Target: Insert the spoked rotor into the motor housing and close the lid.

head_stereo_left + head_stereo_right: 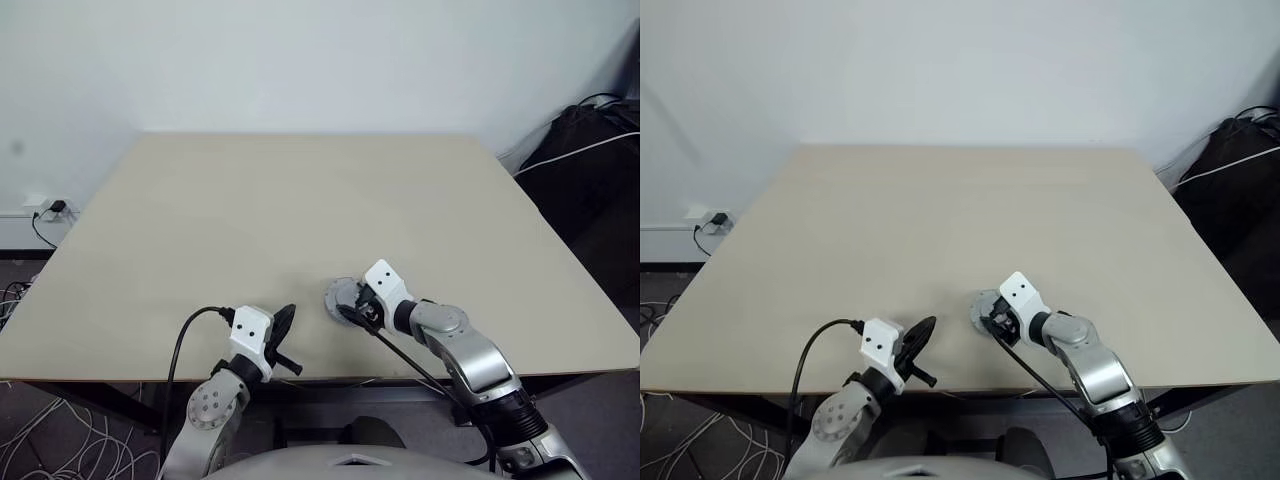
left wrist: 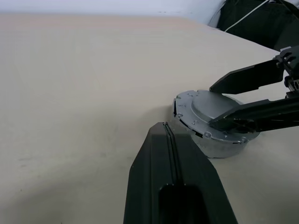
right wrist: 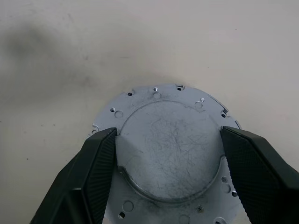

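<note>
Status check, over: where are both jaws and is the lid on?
Left gripper shut, holding nothing, short of the assembly. Right gripper jaws wide, straddling the lid's raised middle. Lid seated on the housing, smooth face up. Nothing in the way.

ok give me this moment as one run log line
lid: seated smooth side up on motor housing | right gripper: spread across lid's raised middle | left gripper: shut, empty, beside | table

Most of the surface (image 1: 300, 200) lies bare, so a pincer could pass anywhere across it. Near the front edge sits the lid (image 3: 170, 149), straddled by the right pincer (image 3: 168, 179); the left pincer (image 1: 283, 330) hangs just beside it.
</note>
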Controlling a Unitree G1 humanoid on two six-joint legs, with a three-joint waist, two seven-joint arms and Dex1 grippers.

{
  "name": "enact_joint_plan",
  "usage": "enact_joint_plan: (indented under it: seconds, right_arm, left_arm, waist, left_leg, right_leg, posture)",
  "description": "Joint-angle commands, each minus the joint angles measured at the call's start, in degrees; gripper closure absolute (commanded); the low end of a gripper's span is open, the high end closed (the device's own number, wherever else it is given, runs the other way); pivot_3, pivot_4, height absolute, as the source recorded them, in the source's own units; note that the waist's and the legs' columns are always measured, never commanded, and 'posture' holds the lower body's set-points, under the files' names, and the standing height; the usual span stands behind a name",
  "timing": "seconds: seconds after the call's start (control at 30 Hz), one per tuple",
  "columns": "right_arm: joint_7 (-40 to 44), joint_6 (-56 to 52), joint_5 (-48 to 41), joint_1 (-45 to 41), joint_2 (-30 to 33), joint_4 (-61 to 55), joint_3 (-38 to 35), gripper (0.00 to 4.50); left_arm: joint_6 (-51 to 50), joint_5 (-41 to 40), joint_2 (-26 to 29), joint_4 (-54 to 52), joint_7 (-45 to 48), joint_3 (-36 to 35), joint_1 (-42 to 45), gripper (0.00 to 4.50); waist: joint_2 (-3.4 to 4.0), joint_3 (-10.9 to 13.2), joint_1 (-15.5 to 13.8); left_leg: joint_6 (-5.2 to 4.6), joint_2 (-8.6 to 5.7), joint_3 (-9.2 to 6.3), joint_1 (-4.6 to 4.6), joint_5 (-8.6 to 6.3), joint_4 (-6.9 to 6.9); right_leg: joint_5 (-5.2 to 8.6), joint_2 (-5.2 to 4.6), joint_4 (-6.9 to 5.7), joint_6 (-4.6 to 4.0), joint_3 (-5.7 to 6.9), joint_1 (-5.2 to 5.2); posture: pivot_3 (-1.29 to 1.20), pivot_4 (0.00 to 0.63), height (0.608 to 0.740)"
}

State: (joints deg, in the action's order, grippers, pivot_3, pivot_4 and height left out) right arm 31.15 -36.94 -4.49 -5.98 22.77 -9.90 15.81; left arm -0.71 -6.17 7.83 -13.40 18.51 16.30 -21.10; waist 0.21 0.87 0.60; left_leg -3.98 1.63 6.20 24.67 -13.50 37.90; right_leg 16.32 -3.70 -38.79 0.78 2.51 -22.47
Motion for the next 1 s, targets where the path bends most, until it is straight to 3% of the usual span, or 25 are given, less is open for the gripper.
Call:
enact_joint_plan:
  seconds: [0.03,1.0]
  right_arm:
    - [-1.2,-1.3,0.1,0.1,-0.1,0.0,-1.4,1.27]
    - [-4.5,-8.5,1.1,-0.1,-0.3,-0.5,0.6,1.27]
  left_arm:
    - [1.3,0.0,-0.6,-0.5,0.0,0.3,0.4,4.5]
    - [1.2,-0.1,-0.8,-0.1,0.6,0.3,0.9,4.5]
  waist:
    - [0.0,0.0,0.0]
    - [0.0,0.0,0.0]
  left_leg:
    - [0.0,0.0,0.0,0.0,0.0,0.0]
    - [-0.01,-0.01,0.0,0.01,-0.01,-0.04]
  right_leg:
    - [0.0,0.0,0.0,0.0,0.0,0.0]
    - [0.0,-0.04,0.04,0.0,0.01,0.0]
  posture:
    - [0.0,0.0,0.74]
    - [0.0,0.0,0.74]
